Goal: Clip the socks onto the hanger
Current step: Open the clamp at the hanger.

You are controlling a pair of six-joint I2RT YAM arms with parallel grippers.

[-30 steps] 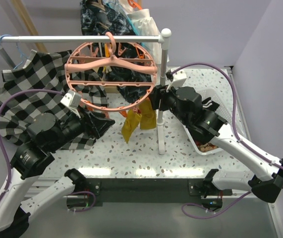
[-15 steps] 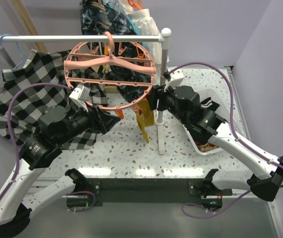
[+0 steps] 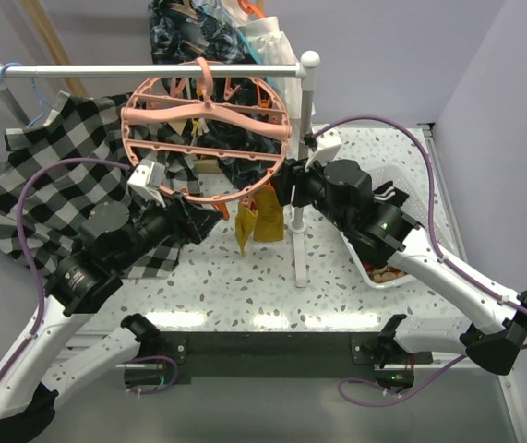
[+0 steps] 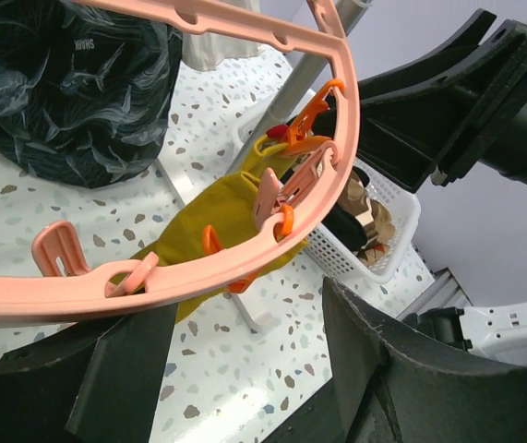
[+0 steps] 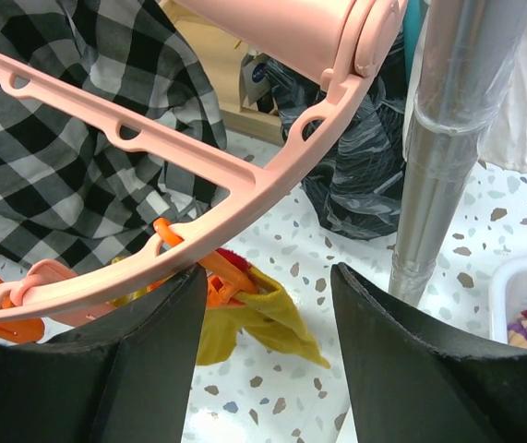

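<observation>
The salmon-pink round hanger (image 3: 208, 118) hangs by its hook from the white rail. One mustard yellow sock (image 3: 261, 217) dangles from an orange clip (image 5: 217, 272) on the hanger's near right rim. My left gripper (image 3: 209, 220) sits just below the near rim, open. In the left wrist view the rim (image 4: 245, 268) crosses above my open left gripper (image 4: 245, 360), with the sock (image 4: 217, 221) behind it. My right gripper (image 3: 286, 189) is at the right rim, open. The right wrist view shows the sock (image 5: 263, 318) beyond my right gripper (image 5: 268, 351). More socks (image 4: 360, 208) lie in a basket.
A white basket (image 3: 374, 281) sits under my right arm. The rail's upright post (image 3: 298, 231) stands between the grippers' reach and the basket. A black-and-white checkered shirt (image 3: 51, 175) hangs at the left. A black bag (image 3: 189, 32) sits behind the rail (image 3: 152, 70).
My left arm reached in under the hanger's near rim, then eased back a little with its jaws widening. The yellow sock swung under its clip. The right arm hardly moved.
</observation>
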